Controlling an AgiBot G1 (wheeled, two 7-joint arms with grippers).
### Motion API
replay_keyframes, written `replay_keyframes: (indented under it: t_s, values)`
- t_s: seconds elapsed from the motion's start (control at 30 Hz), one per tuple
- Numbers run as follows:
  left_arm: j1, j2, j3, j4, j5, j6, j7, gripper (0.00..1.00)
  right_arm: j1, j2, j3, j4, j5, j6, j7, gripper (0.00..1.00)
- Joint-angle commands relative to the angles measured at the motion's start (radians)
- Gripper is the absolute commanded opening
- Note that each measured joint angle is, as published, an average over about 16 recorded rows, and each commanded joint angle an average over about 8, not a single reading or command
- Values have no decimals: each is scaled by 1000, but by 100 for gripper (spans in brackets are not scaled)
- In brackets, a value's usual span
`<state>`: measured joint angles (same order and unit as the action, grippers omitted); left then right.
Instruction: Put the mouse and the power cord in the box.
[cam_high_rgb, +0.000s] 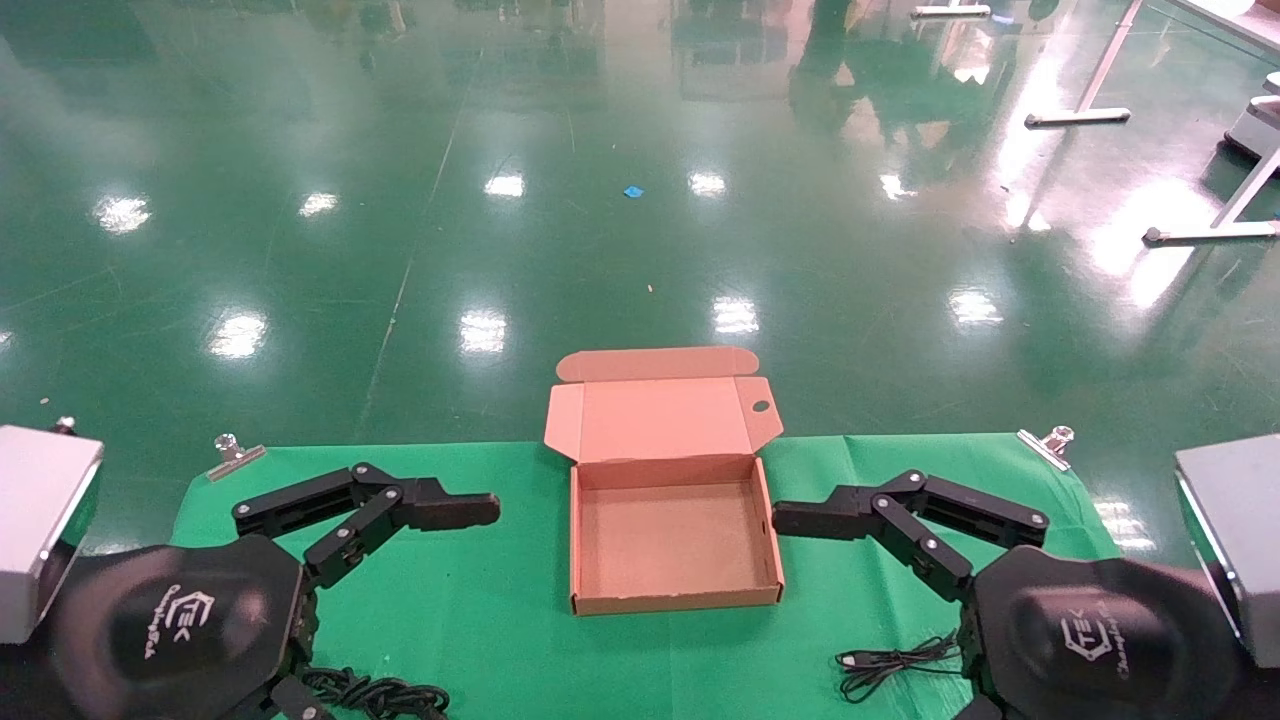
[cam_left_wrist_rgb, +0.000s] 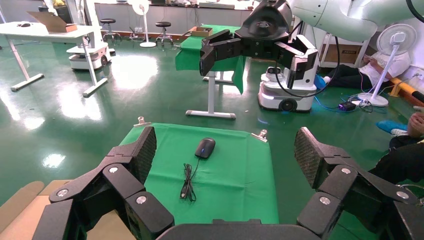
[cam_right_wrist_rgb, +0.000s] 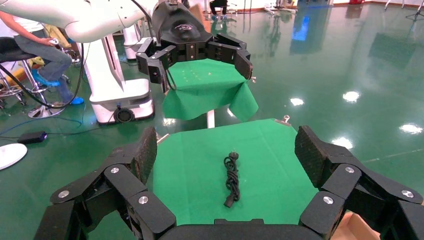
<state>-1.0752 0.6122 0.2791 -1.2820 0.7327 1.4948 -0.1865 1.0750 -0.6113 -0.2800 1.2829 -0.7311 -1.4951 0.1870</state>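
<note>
Green cloth (cam_high_rgb: 480, 600) holds the open box (cam_high_rgb: 672, 540), nothing inside.

The floor (cam_high_rgb: 400, 200) was shiny and dark green, and bright lights made white spots on it. A tiny blue scrap (cam_high_rgb: 633, 191) lay on the floor, far past the green cloth (cam_high_rgb: 480, 610). Silver clips (cam_high_rgb: 236, 452) held the cloth at its far corners. White table legs (cam_high_rgb: 1090, 90) stood far off to the right of the cloth. In the left wrist view, a white fan (cam_left_wrist_rgb: 395, 65) and two stools (cam_left_wrist_rgb: 162, 31) stood beyond the cloth.
</note>
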Motion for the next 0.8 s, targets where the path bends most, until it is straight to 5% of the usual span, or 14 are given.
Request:
replay_keyframes:
  t_s: [0.03,0.5,0.8]
  values:
    - [0,0,0,0,0,0,0,100,1,0,0,-1,-1,0,-1,100]
    - [-25,-52,30,-18,88,48,15,100,4,50,-11,-6,-62,-30,-24,100]
    - [-206,-54,228,-20,345,94,69,100,89,113,-104,-38,-270,-84,-96,100]
